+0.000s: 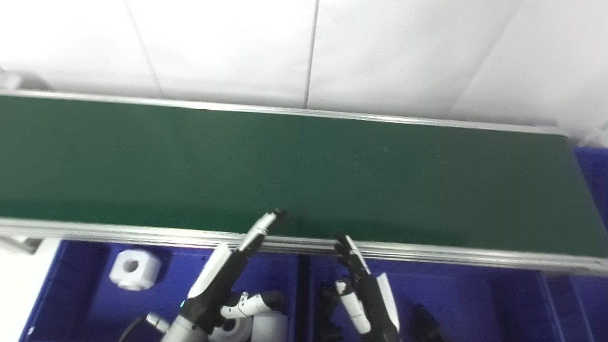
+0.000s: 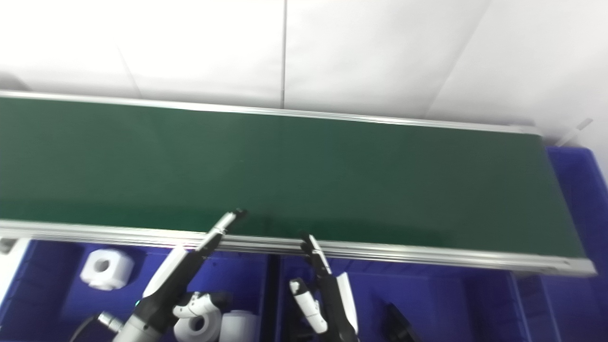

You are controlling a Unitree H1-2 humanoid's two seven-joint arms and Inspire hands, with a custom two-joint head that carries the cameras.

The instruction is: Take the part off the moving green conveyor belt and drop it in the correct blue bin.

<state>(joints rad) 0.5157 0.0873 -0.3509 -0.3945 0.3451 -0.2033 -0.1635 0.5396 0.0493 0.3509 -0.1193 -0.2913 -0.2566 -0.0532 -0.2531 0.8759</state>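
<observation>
The green conveyor belt (image 1: 304, 175) runs across the view and no part shows on it. My left hand (image 1: 228, 270) is open and empty, fingers stretched up over the belt's near rail above the left blue bin (image 1: 71, 285). My right hand (image 1: 363, 289) is open and empty, fingers pointing up at the rail above the middle blue bin (image 1: 465, 294). A white part (image 1: 133, 268) with a centre hole lies in the left bin. More white parts (image 1: 259, 327) lie under my left hand. A black part (image 1: 427, 323) lies in the middle bin.
A silver rail (image 1: 427, 251) edges the belt's near side. Another blue bin (image 1: 593, 175) stands past the belt's right end. White wall panels stand behind the belt. A divider (image 1: 303, 294) separates the two near bins.
</observation>
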